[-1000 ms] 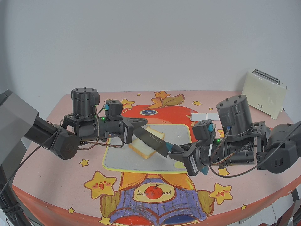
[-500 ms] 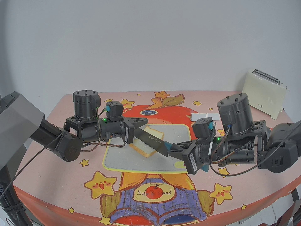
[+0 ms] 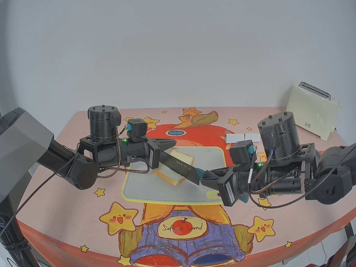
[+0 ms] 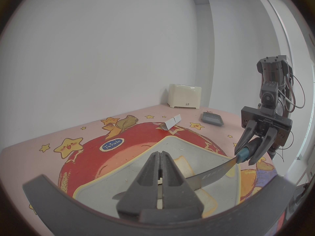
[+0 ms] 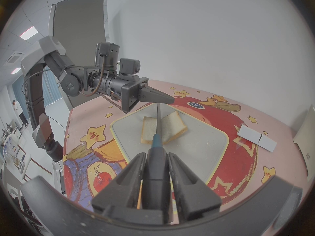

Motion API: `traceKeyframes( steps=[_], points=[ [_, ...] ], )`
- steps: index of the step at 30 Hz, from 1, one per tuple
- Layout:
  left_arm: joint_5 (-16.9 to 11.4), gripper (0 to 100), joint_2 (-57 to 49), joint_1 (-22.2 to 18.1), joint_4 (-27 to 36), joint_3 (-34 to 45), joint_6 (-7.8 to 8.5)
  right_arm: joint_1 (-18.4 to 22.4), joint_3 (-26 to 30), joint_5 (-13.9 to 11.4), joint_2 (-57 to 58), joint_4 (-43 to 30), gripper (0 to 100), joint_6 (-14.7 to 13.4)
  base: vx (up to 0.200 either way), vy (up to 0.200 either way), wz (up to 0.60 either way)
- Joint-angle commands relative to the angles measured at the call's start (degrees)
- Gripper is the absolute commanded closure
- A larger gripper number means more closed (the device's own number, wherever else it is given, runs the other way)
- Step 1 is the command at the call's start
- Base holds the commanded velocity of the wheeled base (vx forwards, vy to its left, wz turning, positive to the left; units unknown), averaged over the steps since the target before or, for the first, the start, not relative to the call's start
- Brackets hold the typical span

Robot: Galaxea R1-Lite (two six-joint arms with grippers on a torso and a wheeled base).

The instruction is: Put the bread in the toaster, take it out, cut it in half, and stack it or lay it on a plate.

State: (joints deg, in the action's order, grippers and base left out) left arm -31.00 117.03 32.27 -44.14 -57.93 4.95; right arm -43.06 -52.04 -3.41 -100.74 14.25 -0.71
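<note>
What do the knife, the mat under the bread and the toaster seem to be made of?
Knife: dark, matte blade, probably coated metal; teal handle looks like plastic.
Mat: pale, flat sheet with a yellow rim, likely plastic or silicone.
Toaster: cream, smooth casing, plastic or painted metal; unclear which.

1. The left gripper [image 4: 160, 154] has its fingers pressed together, its tip over the bread [image 4: 183, 166] on the white board [image 4: 131, 177].
2. A knife [image 4: 213, 172] runs across the bread (its blade passes behind the fingers), with the blue handle clamped in the right gripper [image 4: 246, 156].
3. Farther back on the table [image 4: 26, 161] are a folded white card [image 4: 172, 122], a grey tray [image 4: 212, 118] and a cream toaster [image 4: 184, 96].
</note>
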Motion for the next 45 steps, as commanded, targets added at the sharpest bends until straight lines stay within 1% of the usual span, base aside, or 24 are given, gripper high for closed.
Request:
traceKeyframes(
  steps=[1,7,9,11,12,18,23,25,31,34,45],
  points=[
    [0.0,100,-0.3,0.0,-0.5,-0.8,-0.03,0.0,0.1,0.0,-0.2,0.0,100,-0.2,0.0,0.0,0.0],
    [0.0,100,-1.9,-0.2,-0.8,-1.0,-0.12,0.0,0.1,0.0,-0.3,0.1,100,-0.4,0.0,0.0,0.0],
    [0.0,100,-1.9,-0.2,-2.7,-0.6,-0.12,0.0,0.0,0.0,-0.2,0.1,100,-0.4,0.0,0.0,0.0],
    [0.0,100,-1.9,-0.3,-3.8,-0.2,-0.55,0.1,0.0,0.0,-0.2,0.1,100,-0.5,0.0,0.0,0.0],
    [0.0,100,-1.9,-0.3,-4.1,0.3,-0.82,0.1,0.0,0.0,-0.2,0.1,100,-0.6,0.0,0.0,0.0],
    [-0.2,100,-1.9,-0.3,-5.7,3.4,-0.73,0.1,0.0,-0.1,-0.2,0.1,100,-0.6,0.0,0.0,0.0],
    [-0.6,100,-1.9,-0.3,-9.5,5.0,-0.91,0.2,0.0,-0.2,-0.2,0.1,100,-0.7,0.0,0.0,0.0],
    [-0.6,100,-2.1,-0.2,-9.6,5.1,-0.91,0.3,-0.1,-0.2,-0.3,0.1,100,-0.7,0.0,0.0,0.0],
    [-0.8,100,-4.5,-0.1,-9.9,9.3,-0.91,0.4,0.0,-0.2,-0.2,0.1,100,-0.7,0.0,0.0,0.0],
    [-0.7,100,-4.3,-0.2,-12.6,10.9,-0.91,0.4,-0.3,-0.1,-0.3,0.1,100,-1.2,0.0,0.0,0.0],
    [-0.6,100,-3.8,0.0,-13.3,9.9,-0.91,0.4,-0.3,-0.1,-0.2,0.1,100,-1.4,0.0,0.0,0.0]
  ],
)
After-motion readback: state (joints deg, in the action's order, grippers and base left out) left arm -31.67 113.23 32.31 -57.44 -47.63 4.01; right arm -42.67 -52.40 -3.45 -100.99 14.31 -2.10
